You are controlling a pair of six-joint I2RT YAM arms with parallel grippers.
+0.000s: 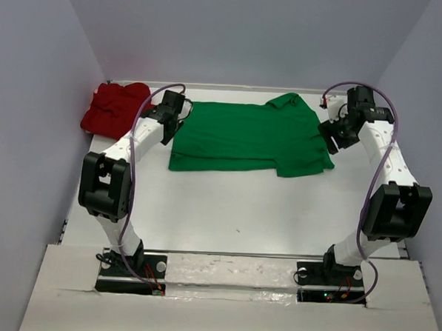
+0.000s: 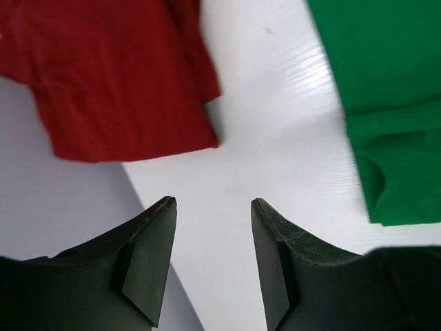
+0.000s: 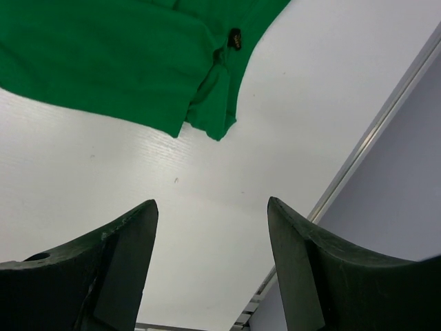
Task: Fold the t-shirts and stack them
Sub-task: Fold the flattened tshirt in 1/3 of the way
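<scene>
Nearest, the left gripper (image 2: 213,202) hangs parted and empty over the table (image 1: 226,203), between the crumpled red t-shirt (image 1: 114,108) and the flat green t-shirt (image 1: 245,137); the right gripper (image 3: 212,202), likewise parted and empty, is beside its right edge.

This is a robotics lab test cell. A plain white table (image 1: 226,210) is boxed in on 3 sides by bare pale walls (image 1: 30,126). 2 white-and-black arms, the left arm (image 1: 125,157) and the right arm (image 1: 390,167), are bolted at its near edge. Purple cables (image 1: 140,113) loop along them, and small lights (image 1: 325,294) glow at their bases (image 1: 130,268). A green t-shirt (image 1: 244,141) lies by the far edge and a red t-shirt (image 1: 113,108) at the far left corner.
</scene>
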